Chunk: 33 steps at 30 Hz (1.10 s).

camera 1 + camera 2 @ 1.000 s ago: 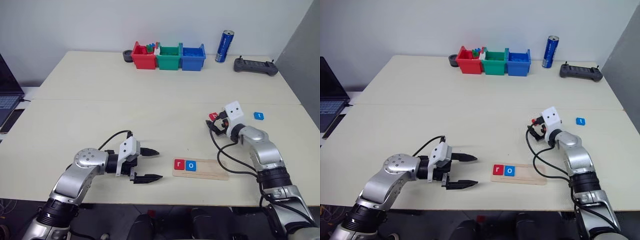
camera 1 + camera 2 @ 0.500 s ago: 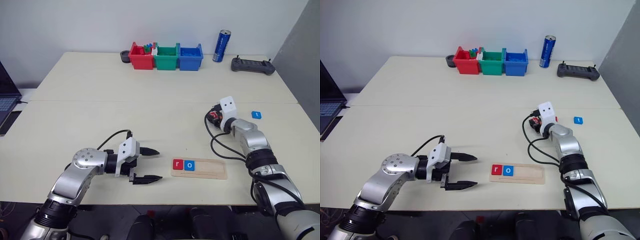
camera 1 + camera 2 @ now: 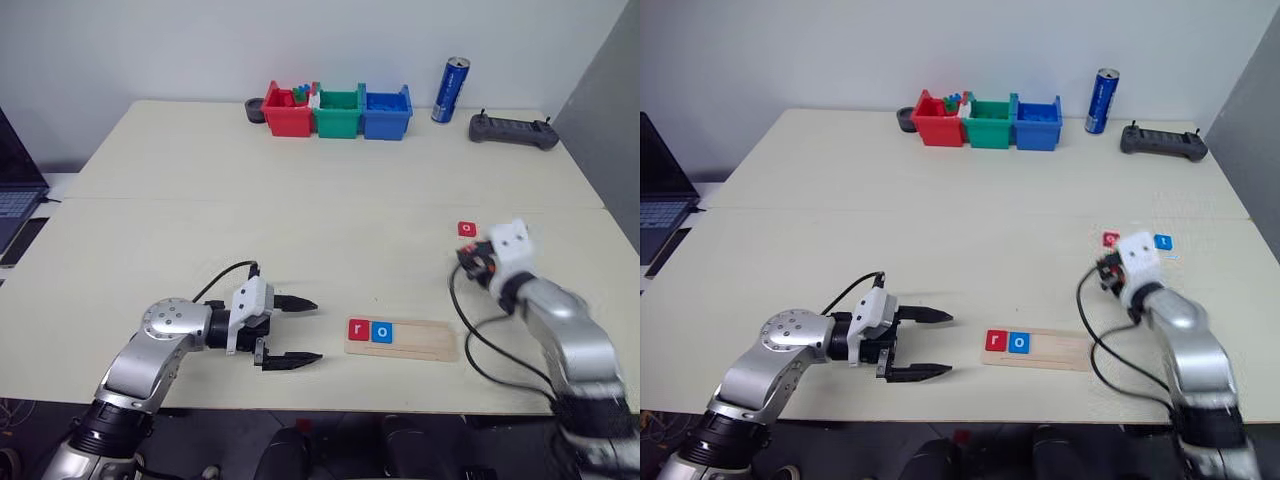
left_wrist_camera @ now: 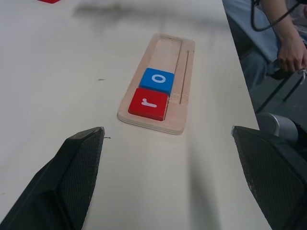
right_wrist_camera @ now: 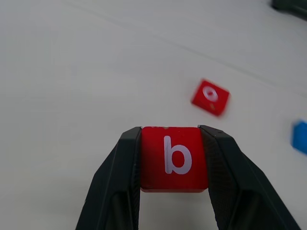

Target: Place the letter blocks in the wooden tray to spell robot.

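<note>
The wooden tray (image 3: 400, 338) lies near the table's front edge. A red "r" block (image 3: 358, 329) and a blue "o" block (image 3: 381, 332) fill its left end. My left gripper (image 3: 317, 330) hovers open just left of the tray, pointing at it. My right gripper (image 3: 474, 264) is above the table, to the right of and beyond the tray, shut on a red "b" block (image 5: 173, 158). Beyond it, a red "o" block (image 3: 466, 229) and a blue block (image 3: 1163, 242) lie flat on the table.
Red (image 3: 286, 112), green (image 3: 337, 112) and blue (image 3: 385, 110) bins stand at the far edge, with a blue can (image 3: 449, 91) and a black controller (image 3: 511, 130) to their right. A laptop (image 3: 15, 200) sits at the far left. A person's hand (image 4: 288, 52) shows past the table edge.
My right gripper has closed on the red "b" block and drawn back toward me and to the right with it. The red "o" block is now uncovered. The left arm stayed put.
</note>
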Each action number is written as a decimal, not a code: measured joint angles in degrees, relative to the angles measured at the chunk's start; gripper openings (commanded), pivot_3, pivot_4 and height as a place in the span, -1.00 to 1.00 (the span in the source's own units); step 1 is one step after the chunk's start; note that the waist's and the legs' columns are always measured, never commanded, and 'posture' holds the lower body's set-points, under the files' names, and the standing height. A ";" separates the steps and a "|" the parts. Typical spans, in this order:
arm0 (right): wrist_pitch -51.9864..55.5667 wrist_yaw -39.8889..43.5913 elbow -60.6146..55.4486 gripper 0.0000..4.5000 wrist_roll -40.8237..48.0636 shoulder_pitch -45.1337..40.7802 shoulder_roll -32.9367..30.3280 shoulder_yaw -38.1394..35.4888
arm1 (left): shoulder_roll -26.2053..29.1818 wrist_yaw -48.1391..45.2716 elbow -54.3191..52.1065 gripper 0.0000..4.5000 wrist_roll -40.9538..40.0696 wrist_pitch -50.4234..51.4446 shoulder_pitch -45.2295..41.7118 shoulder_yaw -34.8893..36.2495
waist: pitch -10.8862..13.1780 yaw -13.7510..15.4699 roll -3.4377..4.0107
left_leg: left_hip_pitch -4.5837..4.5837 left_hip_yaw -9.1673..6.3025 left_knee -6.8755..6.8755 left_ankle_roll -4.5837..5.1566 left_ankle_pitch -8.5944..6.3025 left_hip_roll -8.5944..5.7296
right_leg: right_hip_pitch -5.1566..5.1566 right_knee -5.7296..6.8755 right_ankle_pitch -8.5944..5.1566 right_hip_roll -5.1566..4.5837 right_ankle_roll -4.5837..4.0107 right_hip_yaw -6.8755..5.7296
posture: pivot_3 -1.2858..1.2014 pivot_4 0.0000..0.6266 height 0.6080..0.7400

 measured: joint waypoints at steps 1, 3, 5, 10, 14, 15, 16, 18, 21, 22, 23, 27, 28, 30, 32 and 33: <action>2.02 -0.78 -3.04 -0.36 0.01 2.60 0.57 -1.28 | -0.05 -0.35 0.18 1.00 0.00 -0.39 -0.07 -0.10 | 0.00 -0.12 0.00 | 0.06 0.06 0.02 0.00 0.00 0.00 | 0.01 0.04 0.00 0.00 0.00 0.05 | 0.03 -0.52 1.00; 5.20 -2.83 -9.77 -0.36 -0.05 8.28 2.54 -3.52 | -0.15 -1.17 0.76 1.00 -0.01 -0.93 -0.14 -0.29 | -0.01 -0.35 0.02 | 0.19 0.08 0.00 0.00 0.00 0.04 | 0.08 0.06 -0.01 0.07 0.01 0.07 | 0.03 -0.52 1.00; 7.06 -4.28 -14.09 -0.36 -0.05 12.80 4.62 -3.77 | -0.29 -1.62 1.88 1.00 0.00 -1.64 -0.17 -0.48 | -0.01 -0.55 0.02 | 0.27 0.07 -0.01 0.01 0.01 0.10 | 0.14 0.06 -0.02 0.15 0.01 0.07 | 0.03 -0.52 1.00; 9.00 -8.02 -16.72 -0.36 0.01 17.57 11.40 -3.83 | -0.85 -2.48 3.41 1.00 0.02 -2.49 -0.67 -0.96 | -0.01 -0.58 0.02 | 0.29 0.13 0.03 0.01 0.02 0.11 | 0.18 0.05 -0.16 0.16 0.24 0.13 | 0.03 -0.52 1.00; 8.95 -9.89 -16.51 -0.36 0.04 16.99 14.02 -3.92 | -1.12 -2.63 4.33 1.00 0.05 -2.81 -1.10 -1.21 | -0.01 -0.51 0.02 | 0.29 0.09 0.01 0.01 0.02 0.11 | 0.21 0.01 -0.13 0.16 0.19 0.09 | 0.03 -0.52 1.00; 8.94 -10.15 -16.38 -0.20 0.03 16.87 14.25 -3.95 | -1.12 -2.63 4.43 1.00 0.06 -2.85 -1.24 -1.21 | -0.01 -0.49 0.02 | 0.29 0.08 -0.01 0.01 0.02 0.11 | 0.21 0.00 -0.10 0.15 0.14 0.09 | 0.03 -0.52 1.00; 8.94 -10.32 -16.21 -0.02 0.06 16.76 14.45 -4.03 | -1.12 -2.64 4.48 1.00 0.08 -2.92 -1.30 -1.21 | -0.01 -0.49 0.02 | 0.29 0.08 -0.02 0.01 0.02 0.11 | 0.21 -0.01 -0.02 0.15 0.00 0.09 | 0.03 -0.52 1.00; 8.95 -10.97 -16.13 0.23 0.20 16.63 15.77 -4.73 | -1.12 -2.63 5.23 1.00 0.22 -3.26 -1.32 -1.21 | -0.01 -0.49 0.02 | 0.29 0.07 -0.04 0.01 0.01 0.11 | 0.21 -0.01 -0.02 0.15 -0.01 0.08 | 0.03 -0.52 1.00; 8.97 -10.93 -16.14 0.70 1.17 16.49 15.88 -5.66 | -1.11 -2.61 6.49 1.00 0.49 -4.05 -1.32 -1.20 | -0.01 -0.48 0.02 | 0.28 0.07 -0.04 0.01 0.01 0.10 | 0.21 -0.03 -0.03 0.13 -0.01 0.07 | 0.03 -0.52 1.00; 8.97 -10.63 -16.15 0.87 1.42 16.35 15.47 -5.78 | -1.12 -2.61 6.56 1.00 0.49 -4.09 -1.37 -1.21 | -0.01 -0.49 0.02 | 0.27 0.08 -0.03 0.01 0.01 0.09 | 0.21 -0.03 -0.03 0.12 -0.01 0.07 | 0.03 -0.52 1.00; 8.97 -10.05 -16.17 0.99 1.96 16.15 14.72 -6.03 | -1.12 -2.59 6.59 1.00 0.49 -4.09 -1.52 -1.21 | -0.01 -0.49 0.02 | 0.27 0.08 -0.03 0.01 0.01 0.09 | 0.21 -0.03 -0.03 0.12 0.00 0.07 | 0.03 -0.52 1.00; 8.95 -4.53 -16.81 0.99 5.18 14.76 7.69 -9.42 | -1.15 -2.48 6.60 1.00 0.47 -3.92 -2.68 -1.21 | 0.00 -0.47 0.02 | 0.28 0.07 -0.02 0.02 0.01 0.07 | 0.23 -0.04 -0.03 0.12 0.00 0.05 | 0.03 -0.52 1.00; 8.94 -1.83 -16.91 0.99 7.07 14.76 5.32 -10.69 | -1.16 -2.47 6.60 1.00 0.47 -3.89 -3.04 -1.21 | 0.00 -0.46 0.02 | 0.28 0.05 -0.02 0.02 0.01 0.07 | 0.25 -0.06 -0.03 0.12 0.00 0.04 | 0.03 -0.52 1.00; 8.06 6.08 -16.94 0.99 11.09 16.25 -1.72 -12.05 | -1.34 -2.44 6.62 1.00 0.48 -3.79 -3.70 -1.30 | 0.00 -0.45 0.02 | 0.28 0.06 -0.03 0.03 0.01 0.07 | 0.27 -0.09 -0.03 0.12 0.00 0.03 | 0.03 -0.52 1.00; 5.59 13.02 -16.78 0.99 13.28 18.92 -8.18 -12.53 | -1.42 -2.43 6.66 1.00 0.49 -3.73 -3.86 -1.33 | 0.01 -0.43 0.01 | 0.29 0.05 -0.04 0.04 0.00 0.07 | 0.31 -0.12 -0.03 0.12 0.01 0.02 | 0.03 -0.52 1.00; 3.68 15.52 -15.96 0.99 13.50 19.46 -10.41 -12.54 | -1.45 -2.43 6.70 1.00 0.49 -3.67 -3.89 -1.38 | 0.02 -0.43 -0.01 | 0.29 0.05 -0.03 0.04 0.00 0.07 | 0.31 -0.12 -0.03 0.12 0.01 0.02 | 0.03 -0.52 1.00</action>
